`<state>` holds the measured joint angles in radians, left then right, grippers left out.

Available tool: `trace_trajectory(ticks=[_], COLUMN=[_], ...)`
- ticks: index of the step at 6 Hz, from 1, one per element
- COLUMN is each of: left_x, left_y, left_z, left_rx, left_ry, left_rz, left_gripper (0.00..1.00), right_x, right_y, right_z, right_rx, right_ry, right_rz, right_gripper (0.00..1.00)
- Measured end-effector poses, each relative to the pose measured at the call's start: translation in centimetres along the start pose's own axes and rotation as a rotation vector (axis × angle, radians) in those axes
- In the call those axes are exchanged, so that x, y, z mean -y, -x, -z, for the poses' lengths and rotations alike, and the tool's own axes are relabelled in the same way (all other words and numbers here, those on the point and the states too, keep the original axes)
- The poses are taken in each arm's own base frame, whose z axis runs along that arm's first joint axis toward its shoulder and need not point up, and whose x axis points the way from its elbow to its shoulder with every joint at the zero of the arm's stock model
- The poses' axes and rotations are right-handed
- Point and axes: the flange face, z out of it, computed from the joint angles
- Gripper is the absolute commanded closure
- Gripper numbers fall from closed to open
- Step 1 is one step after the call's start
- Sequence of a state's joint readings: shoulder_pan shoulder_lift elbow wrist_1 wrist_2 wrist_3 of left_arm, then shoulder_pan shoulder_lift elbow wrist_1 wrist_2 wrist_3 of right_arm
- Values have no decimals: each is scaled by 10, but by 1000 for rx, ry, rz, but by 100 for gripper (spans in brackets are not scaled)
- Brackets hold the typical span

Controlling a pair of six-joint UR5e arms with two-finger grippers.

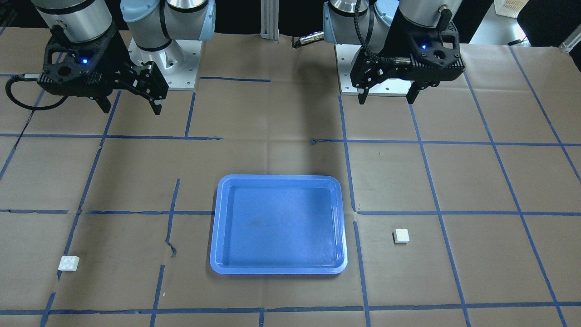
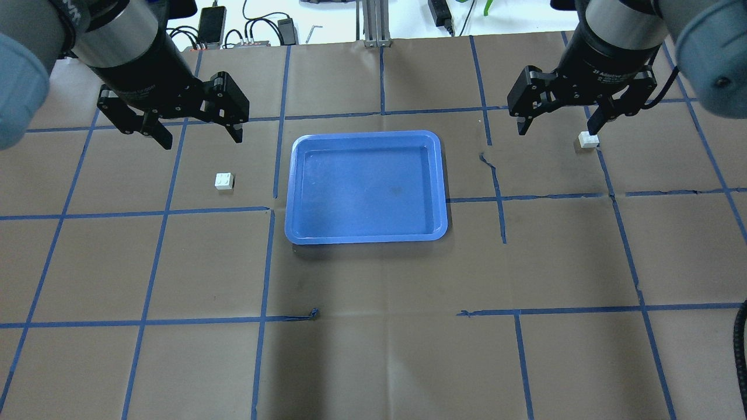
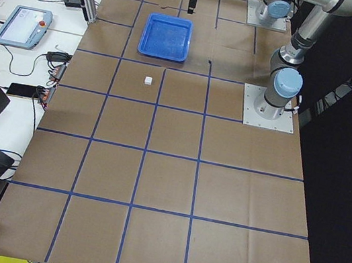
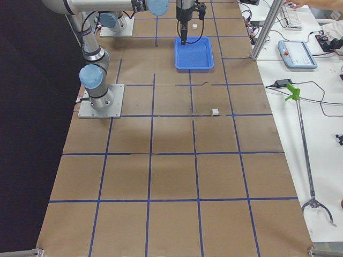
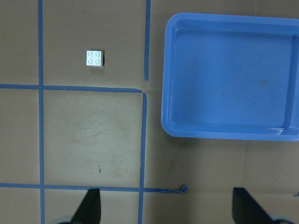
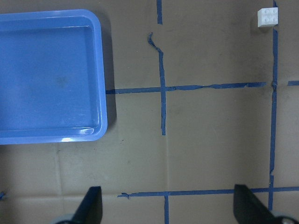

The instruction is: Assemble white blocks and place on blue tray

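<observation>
- Closest to where I stand, on the robot's right side, a small square white plastic brick (image 1: 69, 263) sits studs up on the brown paper-covered worktop (image 1: 281, 295), well apart from everything else.
- A little farther in, a second white plastic brick (image 1: 401, 235) lies on the robot's left side. The large rectangular blue plastic tray (image 1: 278, 179) sits between the two with nothing in it.
- Neither brick is picked up yet, so I'd say the step is the first reach. Each hand should come straight down over its own brick, fingers square to the flat sides, and close low on the walls, not on the studs.
- Farther back, the left hand (image 1: 387, 100) hangs above the worktop, fingers spread wide, gripping nothing and touching nothing.
- The right hand (image 1: 131, 108) is likewise spread wide and empty.
</observation>
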<state>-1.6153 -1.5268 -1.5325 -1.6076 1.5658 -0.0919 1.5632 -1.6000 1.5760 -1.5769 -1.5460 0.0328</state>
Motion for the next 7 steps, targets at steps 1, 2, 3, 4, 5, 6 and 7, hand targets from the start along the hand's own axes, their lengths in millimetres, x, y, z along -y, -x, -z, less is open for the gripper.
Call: trace_trajectory(ticks=[1, 2, 3, 4, 5, 6, 7], left_x=[0, 0, 0, 0, 0, 0, -1], left_y=[0, 0, 0, 0, 1, 0, 0], left_z=[0, 0, 0, 0, 0, 0, -1], left_rx=[0, -1, -1, -1, -1, -1, 0], left_ry=[0, 0, 1, 3, 3, 4, 5], left_rz=[0, 0, 0, 0, 0, 0, -1], left_gripper=[1, 1, 1, 1, 1, 1, 1], right_x=[0, 0, 0, 0, 2, 4, 8], right_y=[0, 0, 0, -1, -5, -13, -25], right_z=[0, 0, -1, -2, -2, -3, -4], right_rx=[0, 0, 1, 1, 0, -1, 2], right_ry=[2, 4, 5, 4, 4, 5, 4], right_rz=[0, 1, 19, 74, 145, 223, 327], right_gripper=[0, 0, 0, 0, 0, 0, 0])
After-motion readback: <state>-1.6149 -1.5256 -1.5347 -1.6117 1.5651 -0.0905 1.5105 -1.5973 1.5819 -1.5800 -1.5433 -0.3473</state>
